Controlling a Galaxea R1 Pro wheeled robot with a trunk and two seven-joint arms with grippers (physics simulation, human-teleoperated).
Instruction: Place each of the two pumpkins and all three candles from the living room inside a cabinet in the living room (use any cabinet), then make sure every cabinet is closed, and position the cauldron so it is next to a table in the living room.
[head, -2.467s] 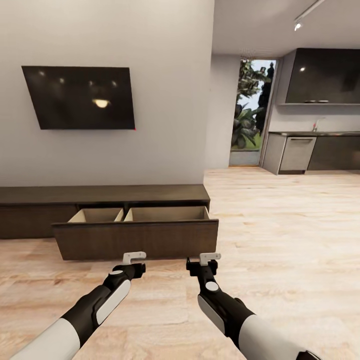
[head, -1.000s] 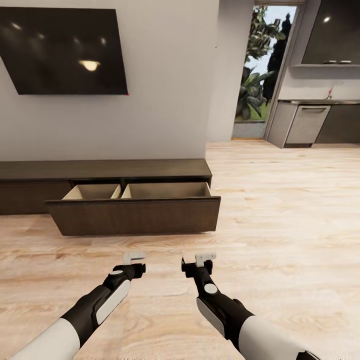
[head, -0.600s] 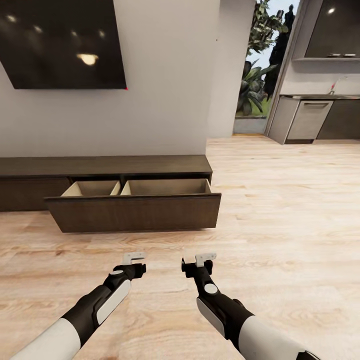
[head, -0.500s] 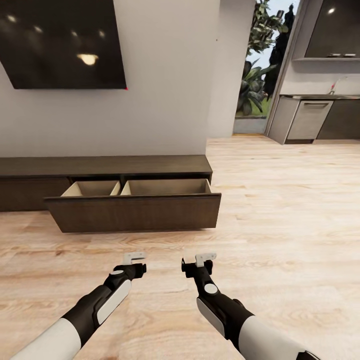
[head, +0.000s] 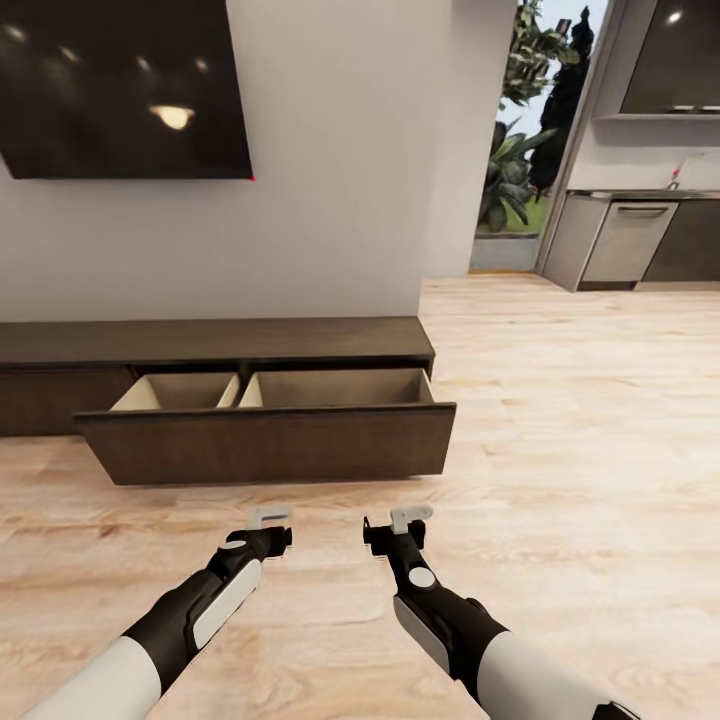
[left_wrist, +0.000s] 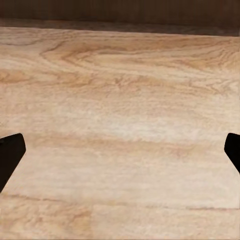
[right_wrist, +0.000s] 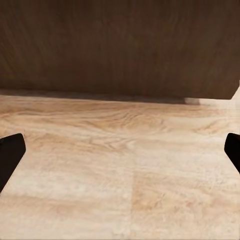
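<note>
Both claws hang spread and empty over the wooden floor (head: 560, 480): left claw (head: 268, 516), right claw (head: 410, 517). Just ahead of them stands the cabinet (head: 215, 345), its wide drawer (head: 265, 440) pulled open toward them.

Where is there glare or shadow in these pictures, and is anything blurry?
Head view: a ceiling light's glare on the dark wall screen, daylight through the doorway. Right wrist view: the drawer front shadows the floor. Left wrist view: soft wood grain.

Dark brown cabinet (head: 270, 445), pale beige drawer insides, light wood-grain floor (head: 580, 420).
</note>
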